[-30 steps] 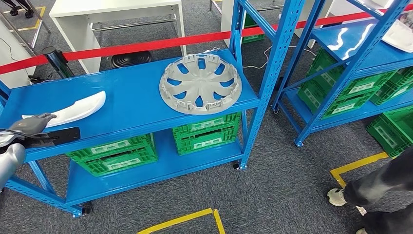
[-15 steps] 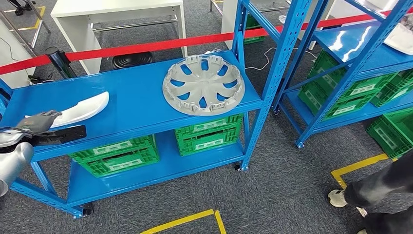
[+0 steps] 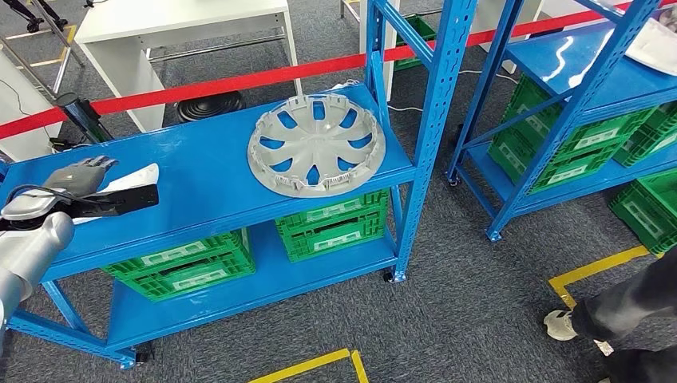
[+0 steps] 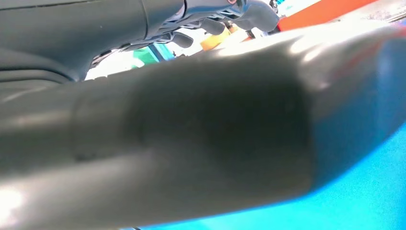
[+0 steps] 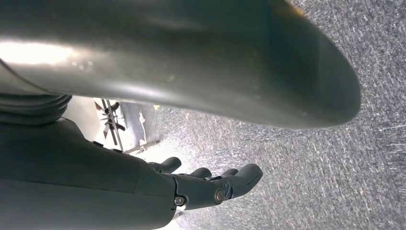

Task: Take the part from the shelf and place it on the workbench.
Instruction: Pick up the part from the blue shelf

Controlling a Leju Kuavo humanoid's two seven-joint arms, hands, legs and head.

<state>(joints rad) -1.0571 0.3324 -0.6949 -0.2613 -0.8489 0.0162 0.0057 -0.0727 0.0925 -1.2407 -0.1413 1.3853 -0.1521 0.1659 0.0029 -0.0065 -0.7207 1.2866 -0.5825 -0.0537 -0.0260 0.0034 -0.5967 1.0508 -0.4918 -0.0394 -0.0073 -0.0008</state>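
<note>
Fingers [image 3: 89,165] of the left hand [image 3: 76,177] lie over the near-left end of the white curved part [image 3: 132,177] on the blue shelf's top deck [image 3: 199,171], with a dark thumb or wrist piece running alongside the part's near edge; whether the hand actually clamps the part cannot be told, since the left wrist view is blurred by the thick grey thumb [image 4: 191,129] up close. The silver left forearm [image 3: 28,251] comes in from the near-left corner. The part rests at the left end of the deck, well apart from the grey wheel cover [image 3: 317,145], which lies face-down toward the right end beside the blue upright [image 3: 431,120].

Under the deck, two stacks of green crates [image 3: 335,223] sit side by side on the lower shelf. A second blue rack [image 3: 575,88] stands to the right, holding more green crates and a white piece at its far right edge. A red barrier tape [image 3: 239,78] stretches behind both racks from a black post [image 3: 76,116] at the left, and a white table [image 3: 176,24] stands beyond it. The floor is grey carpet [image 3: 471,303] marked with yellow tape lines [image 3: 591,267]. A person's dark trouser leg and white shoe [image 3: 563,323] show at the near right.

The right hand [image 5: 210,184] hangs over the carpet, its dark fingers loosely curled, apart, and holding nothing.
</note>
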